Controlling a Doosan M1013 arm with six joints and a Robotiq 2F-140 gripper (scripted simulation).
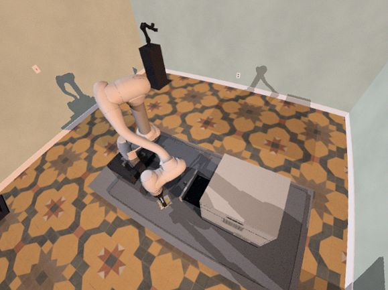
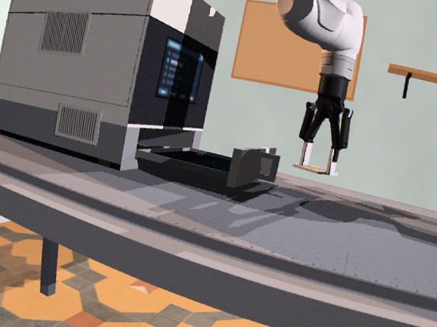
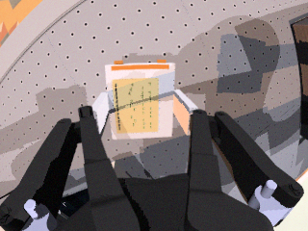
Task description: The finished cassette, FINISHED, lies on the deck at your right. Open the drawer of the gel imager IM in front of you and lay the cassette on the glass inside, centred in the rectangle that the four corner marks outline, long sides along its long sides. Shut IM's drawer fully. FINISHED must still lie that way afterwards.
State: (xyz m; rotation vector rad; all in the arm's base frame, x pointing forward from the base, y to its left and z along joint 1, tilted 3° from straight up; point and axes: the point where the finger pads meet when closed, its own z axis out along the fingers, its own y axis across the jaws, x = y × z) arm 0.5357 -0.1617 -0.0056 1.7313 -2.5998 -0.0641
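Your tool (image 1: 163,202) (image 2: 319,159) (image 3: 141,100) is clamping the cassette (image 1: 163,202) (image 2: 312,168) (image 3: 137,106) by its sides, holding it above the counter (image 1: 229,237) (image 2: 303,246) (image 3: 58,63), near the open drawer (image 1: 195,188) (image 2: 193,171).

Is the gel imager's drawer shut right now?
No, the drawer stands pulled out from the gel imager's front, its dark interior exposed.

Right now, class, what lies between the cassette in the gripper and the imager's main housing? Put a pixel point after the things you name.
The open drawer (image 1: 189,186) (image 2: 244,167), its front and handle facing the cassette (image 1: 163,202) (image 2: 313,168) (image 3: 136,106); the exterior view shows it sticking out from the housing (image 1: 246,188) (image 2: 67,72).
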